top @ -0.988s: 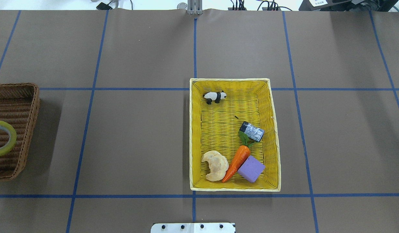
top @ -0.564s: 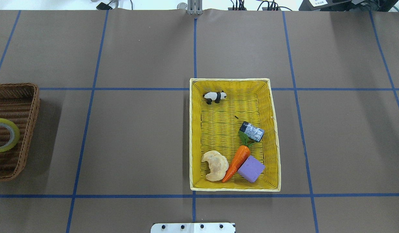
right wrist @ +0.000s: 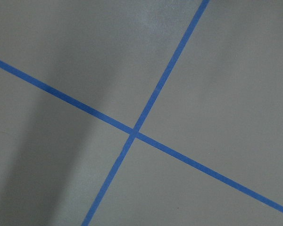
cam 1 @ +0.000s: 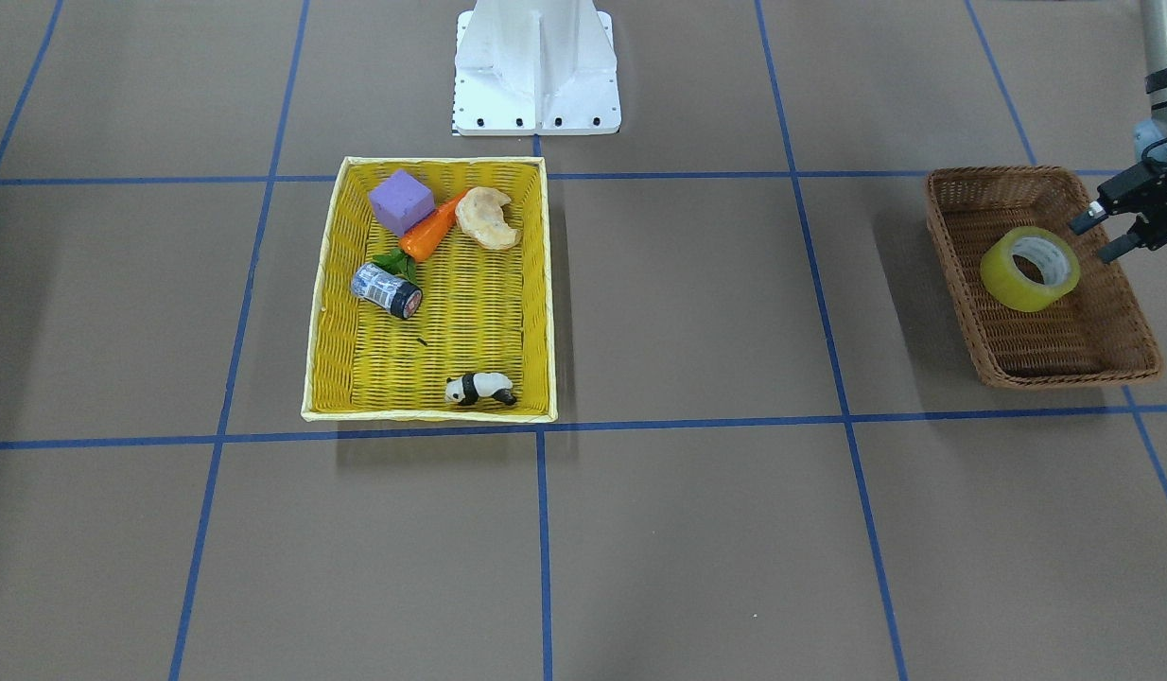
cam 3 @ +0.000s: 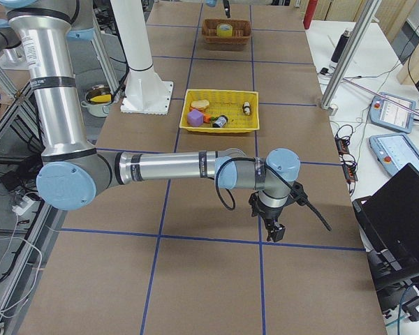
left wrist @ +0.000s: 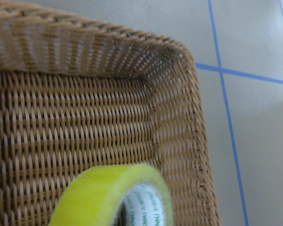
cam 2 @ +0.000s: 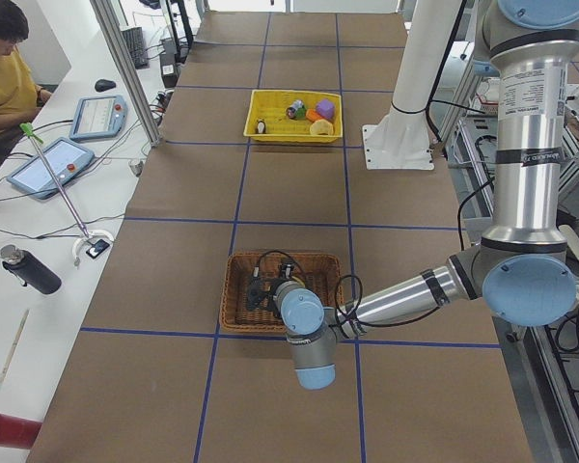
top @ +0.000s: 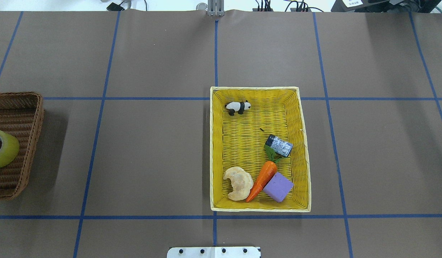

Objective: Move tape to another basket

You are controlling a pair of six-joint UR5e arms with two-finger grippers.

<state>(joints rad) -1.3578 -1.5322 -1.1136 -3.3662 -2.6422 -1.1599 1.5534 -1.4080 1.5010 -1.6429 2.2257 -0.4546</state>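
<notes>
The yellowish tape roll (cam 1: 1030, 269) lies flat inside the brown wicker basket (cam 1: 952, 236), its white core facing up. It also shows in the overhead view (top: 2, 148) at the left edge and low in the left wrist view (left wrist: 113, 195). My left gripper (cam 1: 1090, 242) is open just beside the tape, over the basket's far side, apart from the roll. My right gripper (cam 3: 272, 230) hovers over bare table far from both baskets; it is open.
A yellow woven basket (top: 215, 150) at mid-table holds a toy panda (top: 238, 106), a blue-grey cylinder (top: 279, 145), a carrot (top: 262, 179), a purple block (top: 278, 186) and a croissant (top: 239, 182). The robot base (cam 1: 536, 66) stands behind it.
The tape has gone from tilted to lying flat inside the brown basket. The yellow basket's contents have not moved.
</notes>
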